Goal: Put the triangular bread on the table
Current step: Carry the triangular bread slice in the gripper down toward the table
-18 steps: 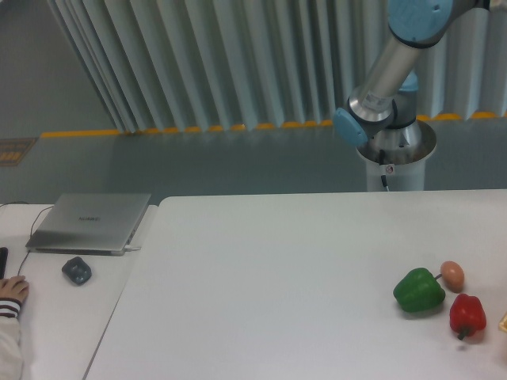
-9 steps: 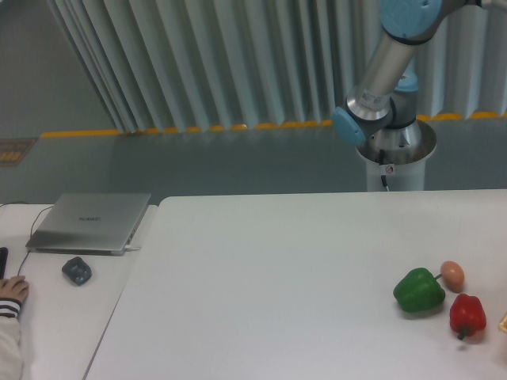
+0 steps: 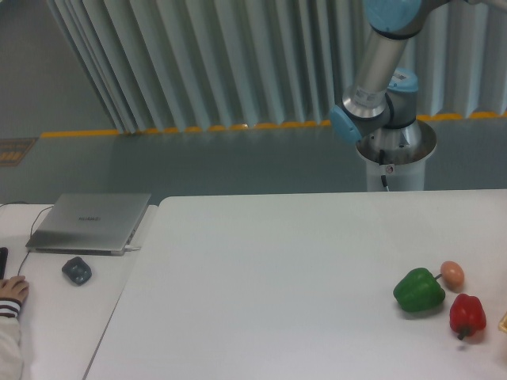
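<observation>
Camera view, fixed and looking across the table [image 3: 277, 277]: only the lower links of the arm [image 3: 372, 75] show, rising from its pedestal [image 3: 394, 162] behind the far edge and running out of the top of the picture, so the gripper is out of sight and its finger state cannot be told. At the right end of the white tabletop sit a green bell pepper [image 3: 418, 290], a small brown egg [image 3: 452, 274] just beside it, and a red bell pepper [image 3: 467, 314] close in front of the egg. A tan sliver [image 3: 503, 322] cut by the right edge, just beside the red pepper, may be the triangular bread, but too little shows to be sure. On the smaller desk [image 3: 55, 317] at left lie a closed grey laptop [image 3: 89, 222], a dark mouse [image 3: 77, 271], and a person's hand [image 3: 11, 292] at the edge. No containers are visible.
</observation>
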Robot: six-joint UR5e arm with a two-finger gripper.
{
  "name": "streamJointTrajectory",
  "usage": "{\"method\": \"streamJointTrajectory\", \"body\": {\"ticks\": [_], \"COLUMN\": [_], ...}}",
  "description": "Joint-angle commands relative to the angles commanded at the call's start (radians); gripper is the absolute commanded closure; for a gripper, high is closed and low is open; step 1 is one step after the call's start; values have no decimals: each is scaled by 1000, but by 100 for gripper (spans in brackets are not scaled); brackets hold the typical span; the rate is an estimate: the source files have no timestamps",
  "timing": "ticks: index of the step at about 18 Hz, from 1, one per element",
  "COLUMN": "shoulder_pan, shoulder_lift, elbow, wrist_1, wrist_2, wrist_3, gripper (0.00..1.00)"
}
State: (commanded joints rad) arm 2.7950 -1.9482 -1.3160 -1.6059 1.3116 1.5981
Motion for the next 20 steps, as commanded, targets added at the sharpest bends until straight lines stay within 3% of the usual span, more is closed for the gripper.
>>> {"method": "streamJointTrajectory", "body": {"ticks": [2, 6, 10, 15, 20], "shoulder_pan": [-2, -45, -115, -172, -218], "shoulder_lift": [26, 83, 98, 117, 118], "elbow": [-32, -100, -150, -190, -190], "wrist_1": [-20, -25, -22, 15, 14], "wrist_2": [-11, -8, 168, 313, 347], "wrist_3": [67, 80, 219, 273, 338], "gripper": [82, 82, 81, 78, 79]}}
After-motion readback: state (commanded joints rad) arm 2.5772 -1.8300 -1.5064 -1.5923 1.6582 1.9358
